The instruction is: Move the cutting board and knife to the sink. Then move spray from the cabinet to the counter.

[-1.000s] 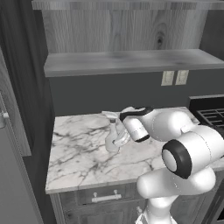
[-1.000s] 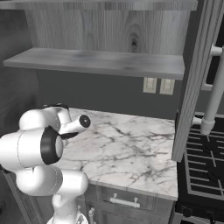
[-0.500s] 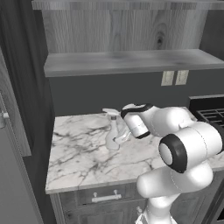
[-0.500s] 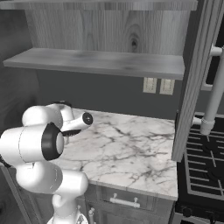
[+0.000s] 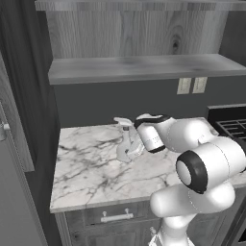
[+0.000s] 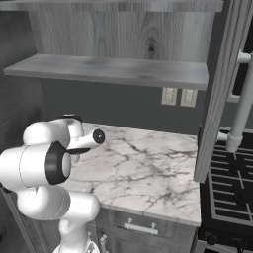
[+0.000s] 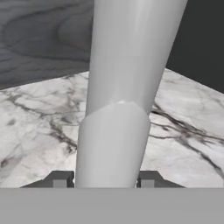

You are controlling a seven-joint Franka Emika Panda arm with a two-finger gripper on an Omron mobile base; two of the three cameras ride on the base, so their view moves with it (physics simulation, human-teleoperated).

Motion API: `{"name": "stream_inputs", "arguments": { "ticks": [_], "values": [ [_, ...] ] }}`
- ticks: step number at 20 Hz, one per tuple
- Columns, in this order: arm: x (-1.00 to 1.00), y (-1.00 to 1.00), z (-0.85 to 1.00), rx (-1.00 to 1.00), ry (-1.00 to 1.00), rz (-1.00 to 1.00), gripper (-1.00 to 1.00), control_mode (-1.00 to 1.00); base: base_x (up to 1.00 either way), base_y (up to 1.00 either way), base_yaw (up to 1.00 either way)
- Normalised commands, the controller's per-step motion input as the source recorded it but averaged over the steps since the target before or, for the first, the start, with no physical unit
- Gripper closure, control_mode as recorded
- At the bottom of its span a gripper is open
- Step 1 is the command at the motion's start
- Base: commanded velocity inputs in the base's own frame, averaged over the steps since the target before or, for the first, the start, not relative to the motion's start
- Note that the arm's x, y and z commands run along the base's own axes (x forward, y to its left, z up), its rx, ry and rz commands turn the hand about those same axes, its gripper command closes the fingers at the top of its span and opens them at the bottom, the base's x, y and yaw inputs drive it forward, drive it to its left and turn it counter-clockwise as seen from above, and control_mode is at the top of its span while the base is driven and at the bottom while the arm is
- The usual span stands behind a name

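Gripper (image 7: 104,180) clamped on spray (image 5: 125,141), one fingertip (image 7: 60,179) each side of bottle body. Spray stands near upright on counter (image 5: 86,168), base touching marble, toward far edge, left of arm. Cabinet (image 5: 144,67) open shelf above. Stove (image 6: 232,188) at right.

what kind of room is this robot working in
A kitchen, by the look of it, and a rendered one. A white marble counter sits on grey drawers with bar handles, a black grated stove stands beside it, and a grey wood-grain cabinet with an open shelf hangs above.
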Motion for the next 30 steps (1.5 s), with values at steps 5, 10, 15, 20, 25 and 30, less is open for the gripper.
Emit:
{"name": "stream_inputs", "arguments": {
  "ticks": [5, 10, 15, 20, 25, 30],
  "values": [
    [0.00, 0.00, 0.00, 0.00, -0.04, 0.00, 1.00, -1.00, 0.00, 0.00, 0.00],
    [0.00, 0.00, 0.00, 0.00, 0.00, 0.00, 1.00, -1.00, 0.00, 0.00, 0.00],
    [0.00, 0.00, 0.00, 0.00, 0.00, 0.00, 1.00, -1.00, 0.00, 0.00, 0.00],
    [0.00, 0.00, 0.00, 0.00, 0.00, 0.00, 1.00, -1.00, 0.00, 0.00, 0.00],
    [0.00, 0.00, 0.00, 0.00, 0.00, 0.00, -1.00, -1.00, 0.00, 0.00, 0.00],
    [0.00, 0.00, 0.00, 0.00, 0.00, 0.00, -1.00, -1.00, 0.00, 0.00, 0.00]
  ]
}}
